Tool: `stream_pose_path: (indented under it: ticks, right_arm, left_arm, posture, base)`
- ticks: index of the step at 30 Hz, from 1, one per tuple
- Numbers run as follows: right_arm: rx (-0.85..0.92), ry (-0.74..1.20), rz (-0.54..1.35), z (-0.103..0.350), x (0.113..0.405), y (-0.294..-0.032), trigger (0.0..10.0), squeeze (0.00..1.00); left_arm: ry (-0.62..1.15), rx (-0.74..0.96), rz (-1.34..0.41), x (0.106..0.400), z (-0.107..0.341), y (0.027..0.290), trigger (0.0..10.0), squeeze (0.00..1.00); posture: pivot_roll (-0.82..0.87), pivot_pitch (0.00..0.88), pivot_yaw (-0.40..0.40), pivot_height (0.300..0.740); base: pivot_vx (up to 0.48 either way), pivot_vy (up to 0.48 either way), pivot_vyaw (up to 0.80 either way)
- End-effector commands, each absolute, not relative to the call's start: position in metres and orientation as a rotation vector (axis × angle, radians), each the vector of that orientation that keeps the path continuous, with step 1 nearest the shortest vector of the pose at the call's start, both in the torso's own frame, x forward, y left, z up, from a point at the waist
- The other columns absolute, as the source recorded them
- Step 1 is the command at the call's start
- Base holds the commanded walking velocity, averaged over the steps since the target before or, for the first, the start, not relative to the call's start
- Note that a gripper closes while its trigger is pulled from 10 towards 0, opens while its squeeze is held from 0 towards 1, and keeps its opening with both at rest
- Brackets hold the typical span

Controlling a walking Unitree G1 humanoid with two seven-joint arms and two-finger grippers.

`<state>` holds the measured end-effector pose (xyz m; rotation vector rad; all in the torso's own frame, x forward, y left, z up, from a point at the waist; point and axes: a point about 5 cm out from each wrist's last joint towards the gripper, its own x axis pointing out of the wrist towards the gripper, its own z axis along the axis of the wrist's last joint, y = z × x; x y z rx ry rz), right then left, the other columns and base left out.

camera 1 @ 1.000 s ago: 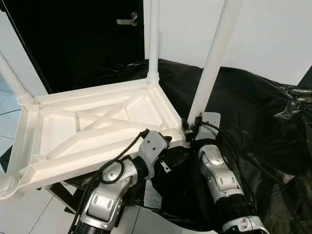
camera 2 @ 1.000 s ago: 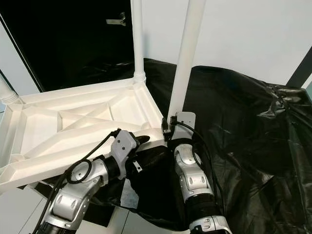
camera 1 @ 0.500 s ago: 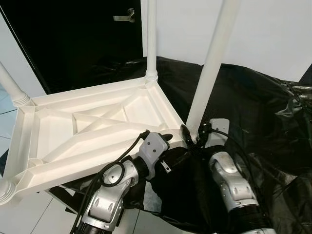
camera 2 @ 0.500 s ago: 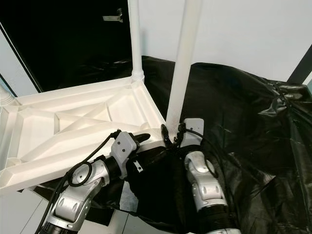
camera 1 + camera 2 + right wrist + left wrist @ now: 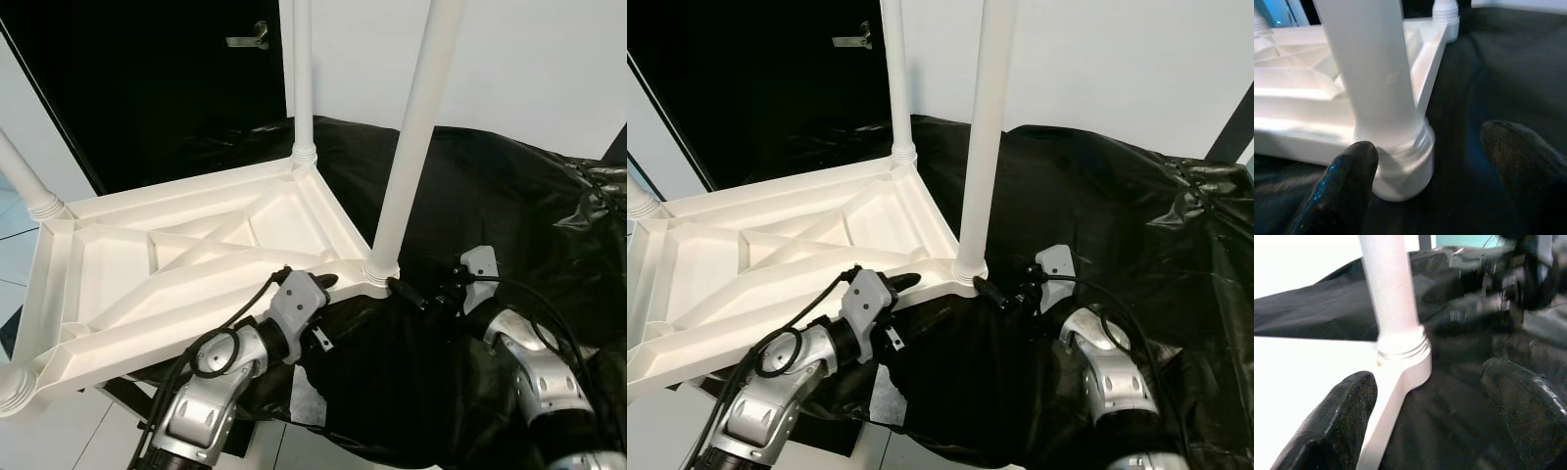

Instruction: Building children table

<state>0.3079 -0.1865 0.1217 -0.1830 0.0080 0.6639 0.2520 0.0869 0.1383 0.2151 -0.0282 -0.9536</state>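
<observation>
The white children's table (image 5: pixel 196 245) lies upside down on black sheeting, ribbed underside up. Legs stand up from its corners. The near-right leg (image 5: pixel 411 137) sits in its corner socket (image 5: pixel 1400 161). My left gripper (image 5: pixel 318 284) is open at the table's near edge, just left of that socket, and the rim lies beside one of its fingers (image 5: pixel 1347 426). My right gripper (image 5: pixel 404 291) is open just right of the leg's base, pointing at it from a short way off. The far leg (image 5: pixel 302 78) and a left leg (image 5: pixel 24 176) also stand upright.
Crumpled black plastic sheeting (image 5: pixel 490 196) covers the surface under and right of the table. A black door with a metal handle (image 5: pixel 245 39) is behind, next to a white wall. Light floor tiles (image 5: pixel 49 431) show at the lower left.
My right gripper has pulled back to the right, away from the near-right leg's base, and that leg now stands straighter. The left gripper stays at the table's edge.
</observation>
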Motion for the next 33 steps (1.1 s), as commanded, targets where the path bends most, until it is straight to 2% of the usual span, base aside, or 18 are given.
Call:
stream_pose_path:
  ticks: [1,15,16,17,18,19,20,26,33]
  right_arm:
    - [-0.221,0.012,0.737,0.123,0.314,-0.18,10.0,0.0]
    - [-0.304,0.031,0.913,0.131,0.343,-0.153,10.0,0.0]
    - [-0.307,0.032,0.904,0.132,0.345,-0.154,8.8,0.0]
    - [-0.309,0.032,0.897,0.132,0.346,-0.154,8.8,0.0]
    - [-0.305,0.03,0.884,0.132,0.349,-0.155,4.9,0.0]
    - [-0.303,0.029,0.876,0.132,0.35,-0.156,4.9,0.0]
    - [-0.293,0.031,0.858,0.131,0.352,-0.156,0.2,0.0]
    - [-0.249,0.044,0.823,0.127,0.352,-0.159,0.0,0.0]
    - [-0.167,0.024,0.784,0.115,0.336,-0.157,0.0,0.0]
  left_arm:
    - [-0.006,0.217,-1.072,0.248,0.135,0.087,10.0,0.0]
    - [-0.024,0.228,-1.087,0.251,0.141,0.081,10.0,0.0]
    - [-0.026,0.227,-1.086,0.251,0.141,0.08,10.0,0.0]
    - [-0.027,0.227,-1.085,0.251,0.141,0.08,10.0,0.0]
    - [-0.027,0.225,-1.086,0.25,0.141,0.079,10.0,0.0]
    - [-0.027,0.224,-1.086,0.25,0.141,0.079,10.0,0.0]
    - [-0.026,0.222,-1.085,0.25,0.141,0.078,10.0,0.0]
    - [-0.028,0.217,-1.086,0.25,0.141,0.075,10.0,0.0]
    - [-0.013,0.218,-1.101,0.247,0.139,0.077,10.0,0.0]
  posture:
    - [0.0,0.0,0.008,0.74]
    - [0.03,0.0,-0.007,0.74]
    - [0.04,0.0,-0.009,0.74]
    - [0.04,0.0,-0.009,0.74]
    - [0.04,0.0,-0.012,0.74]
    - [0.04,0.0,-0.012,0.74]
    - [0.04,0.0,-0.013,0.74]
    - [0.04,0.0,-0.014,0.74]
    - [0.02,0.0,-0.014,0.74]
  base:
    - [0.0,0.0,0.0]
    - [0.0,0.0,0.0]
    - [0.0,0.0,0.0]
    - [0.0,0.0,0.0]
    - [0.0,0.0,0.0]
    - [0.0,0.0,0.0]
    - [0.0,0.0,0.0]
    - [0.0,0.0,0.0]
    - [0.0,0.0,0.0]
